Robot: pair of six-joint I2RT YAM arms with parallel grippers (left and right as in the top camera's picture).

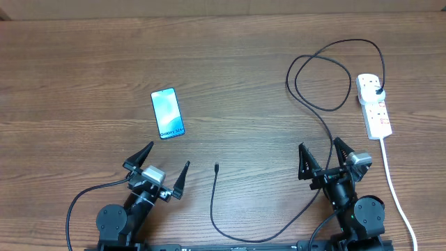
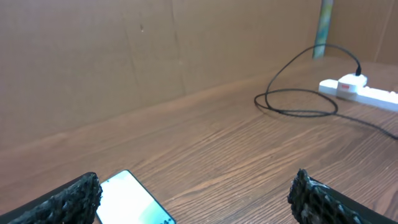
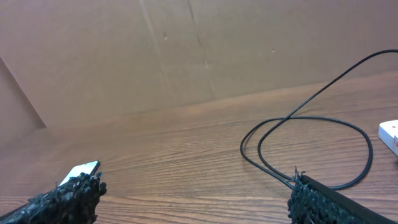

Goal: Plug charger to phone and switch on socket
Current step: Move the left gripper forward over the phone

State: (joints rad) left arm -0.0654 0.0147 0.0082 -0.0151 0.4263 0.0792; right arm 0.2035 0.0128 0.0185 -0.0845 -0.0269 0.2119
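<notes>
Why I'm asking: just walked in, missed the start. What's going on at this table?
Nothing is being handled yet. The left gripper and right gripper both sit open at the near edge of the table. The phone lies face up ahead of the left one. The charger is plugged into the power strip at far right; its connector tip lies loose between the grippers, apart from the phone.

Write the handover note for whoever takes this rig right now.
Grippers: left gripper open and empty, just short of the phone; right gripper open and empty, charger cable running past it.
Things: phone lies screen up, lit. The cable's plug sits in the socket at far right; its connector tip lies loose between the arms, apart from the phone.
Done: plug in socket.
Left: connector into phone, switch socket on; switch state too small to tell.
</notes>
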